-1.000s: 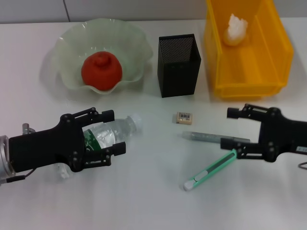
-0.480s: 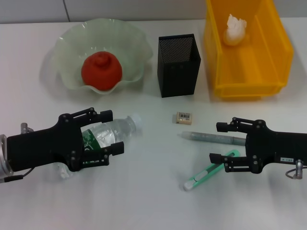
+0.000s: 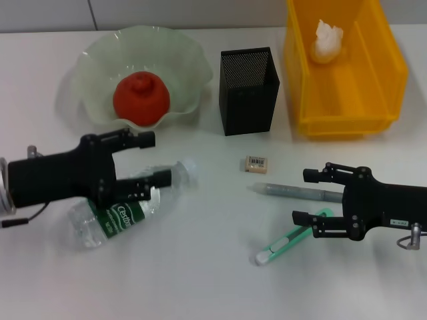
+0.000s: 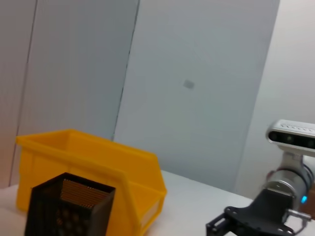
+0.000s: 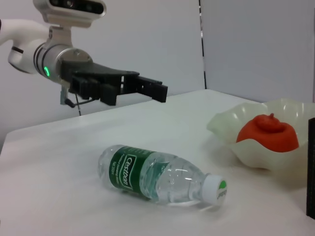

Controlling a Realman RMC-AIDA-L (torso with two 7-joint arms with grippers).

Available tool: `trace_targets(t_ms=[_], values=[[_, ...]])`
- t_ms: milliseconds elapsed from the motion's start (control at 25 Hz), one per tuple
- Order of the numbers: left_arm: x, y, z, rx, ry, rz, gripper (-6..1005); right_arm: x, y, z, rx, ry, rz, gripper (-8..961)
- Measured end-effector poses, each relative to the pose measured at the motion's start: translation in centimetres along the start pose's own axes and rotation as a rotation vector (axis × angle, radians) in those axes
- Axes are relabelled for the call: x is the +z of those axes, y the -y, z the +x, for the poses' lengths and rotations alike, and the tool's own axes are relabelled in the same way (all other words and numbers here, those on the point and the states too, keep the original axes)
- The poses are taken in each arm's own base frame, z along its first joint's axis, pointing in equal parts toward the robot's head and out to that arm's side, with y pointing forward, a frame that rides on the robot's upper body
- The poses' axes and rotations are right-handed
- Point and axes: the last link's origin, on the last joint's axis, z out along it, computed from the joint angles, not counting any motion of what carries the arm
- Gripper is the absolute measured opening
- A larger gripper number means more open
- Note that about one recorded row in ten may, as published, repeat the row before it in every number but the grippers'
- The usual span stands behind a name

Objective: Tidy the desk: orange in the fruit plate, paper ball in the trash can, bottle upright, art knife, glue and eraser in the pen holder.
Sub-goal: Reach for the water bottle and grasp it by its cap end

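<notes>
Taking the pen holder point(image 3: 248, 91) as your ref pt: the trash can point(image 3: 373, 87) sits just to its right w/ the paper ball point(image 3: 329, 40) inside, toward the far end. The fruit plate point(image 3: 93, 67) is on the holder's left, and you can see the orange point(image 3: 141, 100) resting in it.

Your left gripper point(image 3: 148, 160) is nearer you than the holder and left of it, raised off the table above the bottle point(image 3: 127, 207), fingers spread wide, nothing in them; the right wrist view shows a clear gap betw. it and the bottle. The bottle lies on its side, cap point(image 3: 189, 167) pointing back toward the holder, label up.

Your right gripper point(image 3: 308, 196) is front-right of the holder, jaws apart around the near end of the glue point(image 3: 293, 192), not closed on anything you can confirm. The glue lies flat, pale tip pointing left. The art knife point(image 3: 288, 238) lies slanted just in front of the glue, its upper end under the gripper's lower finger. The eraser point(image 3: 257, 164) sits directly in front of the holder, betw. it and the glue tip.
</notes>
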Motion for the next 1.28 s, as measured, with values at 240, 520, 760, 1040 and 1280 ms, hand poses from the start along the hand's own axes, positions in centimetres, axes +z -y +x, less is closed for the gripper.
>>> trace_targets(t_ms=[240,520,760,1040,1280], values=[[0.6,1.6,1.9,-0.051,0.117,0.005,825,0.2,-0.6,0.5,-0.004,0.012,-0.006,818],[0.5,2.1,4.0,-0.118,0.304,0.007,826,0.5,-0.6,0.4,-0.008,0.019,-0.004,818],[1.0,1.9,6.0,-0.135,0.445,0.011,826,0.5,-0.5,0.3,-0.010,0.025,0.002,817],[1.5,1.4,8.8,-0.135,0.520,0.009,826,0.5,-0.5,0.3,-0.009,0.033,0.008,817],[2.5,1.7,10.5,-0.132,0.561,0.021,825,0.5,-0.5,0.2,-0.010,0.036,0.007,817]])
